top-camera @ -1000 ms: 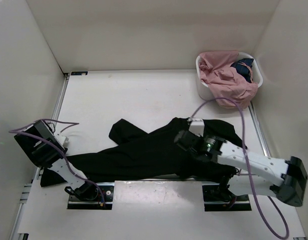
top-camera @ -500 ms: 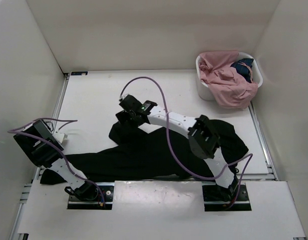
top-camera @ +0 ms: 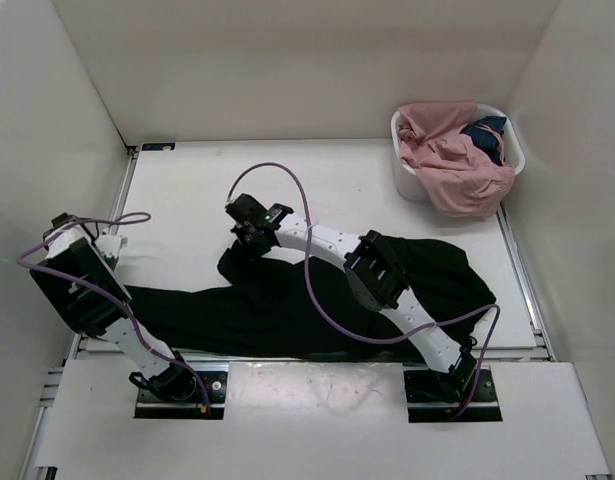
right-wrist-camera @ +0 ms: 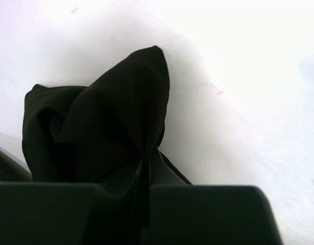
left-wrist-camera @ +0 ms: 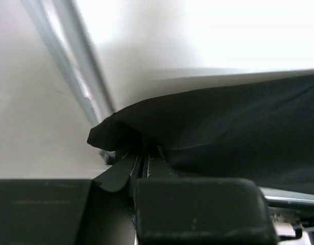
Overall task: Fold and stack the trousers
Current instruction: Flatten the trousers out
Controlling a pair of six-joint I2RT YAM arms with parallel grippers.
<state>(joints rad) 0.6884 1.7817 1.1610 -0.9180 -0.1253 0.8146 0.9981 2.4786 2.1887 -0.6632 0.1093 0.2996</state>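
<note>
Black trousers (top-camera: 287, 305): soft matte pair sprawled unfolded along the near side of the white table (top-camera: 317, 180). The bulk is bunched to the right, one leg trails left, and the other leg tip angles toward the middle.
Left claw (left-wrist-camera: 144, 161): clamped on a leg end beside the metal rail (left-wrist-camera: 88, 87), apparently to anchor that end.
Right claw (right-wrist-camera: 145, 171): stretched across the cloth to the other leg tip, fingers pinched together on a raised peak of fabric.
Likely purpose: with both leg ends held, the legs can be drawn straight and laid together.
Basket (top-camera: 405, 178): white, in the far right corner, holding pink and dark-blue clothes, well apart from the trousers.
</note>
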